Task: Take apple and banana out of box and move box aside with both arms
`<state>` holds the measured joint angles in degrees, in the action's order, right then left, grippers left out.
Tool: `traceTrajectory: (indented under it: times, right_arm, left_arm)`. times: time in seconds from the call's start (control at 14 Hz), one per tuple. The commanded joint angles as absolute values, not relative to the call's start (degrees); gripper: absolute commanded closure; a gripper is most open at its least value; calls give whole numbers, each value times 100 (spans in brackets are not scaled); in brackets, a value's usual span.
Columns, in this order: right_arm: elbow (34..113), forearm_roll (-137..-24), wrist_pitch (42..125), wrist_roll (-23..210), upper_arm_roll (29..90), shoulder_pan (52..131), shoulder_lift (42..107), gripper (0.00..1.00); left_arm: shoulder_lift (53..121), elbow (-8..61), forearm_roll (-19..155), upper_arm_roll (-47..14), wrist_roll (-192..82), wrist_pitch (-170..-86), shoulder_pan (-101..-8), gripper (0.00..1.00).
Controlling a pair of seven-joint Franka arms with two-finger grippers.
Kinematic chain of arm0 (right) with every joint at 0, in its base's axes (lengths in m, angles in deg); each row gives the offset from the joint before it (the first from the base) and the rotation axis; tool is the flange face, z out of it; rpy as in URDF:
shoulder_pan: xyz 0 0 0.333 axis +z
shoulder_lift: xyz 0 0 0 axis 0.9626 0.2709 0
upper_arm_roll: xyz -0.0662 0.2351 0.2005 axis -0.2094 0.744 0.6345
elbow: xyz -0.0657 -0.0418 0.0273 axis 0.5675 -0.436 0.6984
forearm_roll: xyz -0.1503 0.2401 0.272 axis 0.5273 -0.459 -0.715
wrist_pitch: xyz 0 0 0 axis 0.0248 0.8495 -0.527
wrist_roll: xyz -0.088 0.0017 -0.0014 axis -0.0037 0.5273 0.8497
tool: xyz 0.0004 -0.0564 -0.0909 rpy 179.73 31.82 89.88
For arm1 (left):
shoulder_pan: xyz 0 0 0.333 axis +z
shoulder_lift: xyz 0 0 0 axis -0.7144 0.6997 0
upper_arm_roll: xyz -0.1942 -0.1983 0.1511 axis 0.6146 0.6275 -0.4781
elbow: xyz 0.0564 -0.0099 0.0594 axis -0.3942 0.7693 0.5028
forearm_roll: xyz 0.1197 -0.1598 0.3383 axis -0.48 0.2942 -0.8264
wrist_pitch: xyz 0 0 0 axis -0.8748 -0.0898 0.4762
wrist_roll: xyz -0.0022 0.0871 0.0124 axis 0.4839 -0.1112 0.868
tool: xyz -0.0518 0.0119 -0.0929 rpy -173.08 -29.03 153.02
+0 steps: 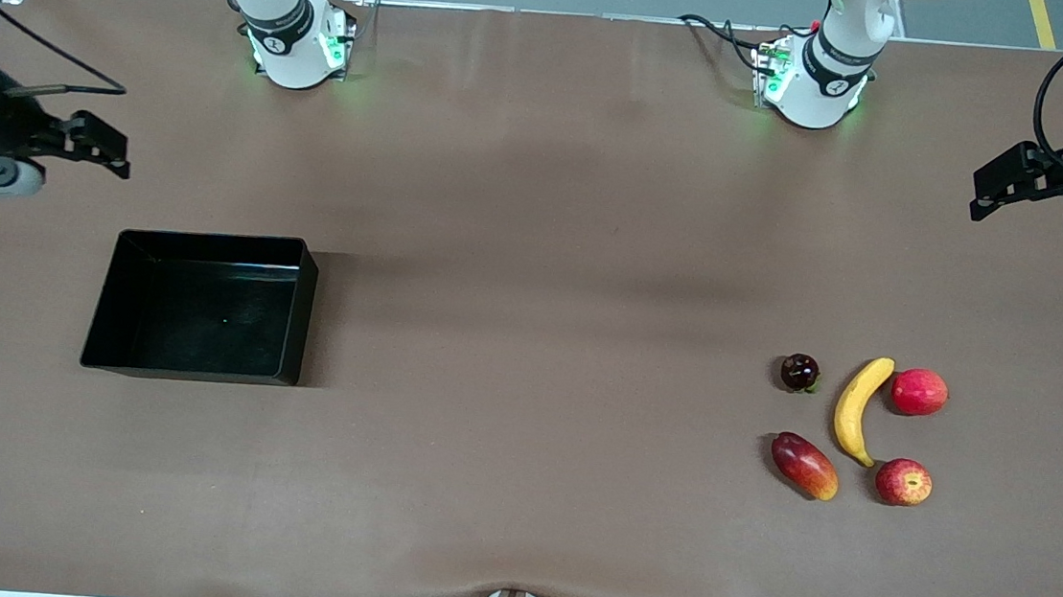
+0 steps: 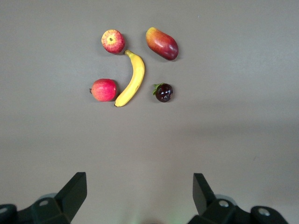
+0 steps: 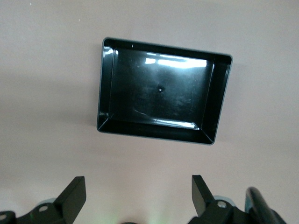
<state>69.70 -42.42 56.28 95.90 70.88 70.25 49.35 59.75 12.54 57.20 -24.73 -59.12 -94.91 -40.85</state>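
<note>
The box [image 1: 201,306] sits empty at the front view's middle left; the apple [image 1: 903,482] and banana [image 1: 859,409] lie among other fruit at the lower right, well apart from it. The right gripper [image 1: 88,147], upper left, and left gripper [image 1: 1023,183], upper right, hang released, holding nothing. Risk: uneven pushes could spin the glossy black box, whose low walls look slippery, probably hard to pinch

My box [image 1: 204,306] sits on the table [image 1: 515,489] at nine o'clock. At four o'clock, the banana [image 1: 859,409] lies among the apple [image 1: 903,482] and three other fruits. Both my jaws hang open over the table's ends.
</note>
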Motion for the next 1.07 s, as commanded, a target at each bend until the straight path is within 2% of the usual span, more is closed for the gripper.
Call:
traceTrajectory:
  times: [0.0, 0.21, 0.57, 1.0]
  right_arm:
    - [6661, -4191, 5679, 9545, 7027, 7007, 4867, 0]
    - [5973, -4138, 5530, 9527, 7018, 6928, 5131, 0]
    - [5893, -4796, 5530, 9519, 7027, 6699, 5132, 0]
    - [5849, -4675, 5407, 9527, 7071, 6787, 5097, 0]
  left_arm:
    - [5819, 1338, 5802, -2482, -5971, -9497, -4050, 0]
    - [5836, 1259, 5776, -2473, -5980, -9418, -4059, 0]
    - [5836, 1259, 5767, -2464, -5979, -9330, -4085, 0]
    - [5854, 1232, 5758, -2429, -5962, -9251, -4120, 0]
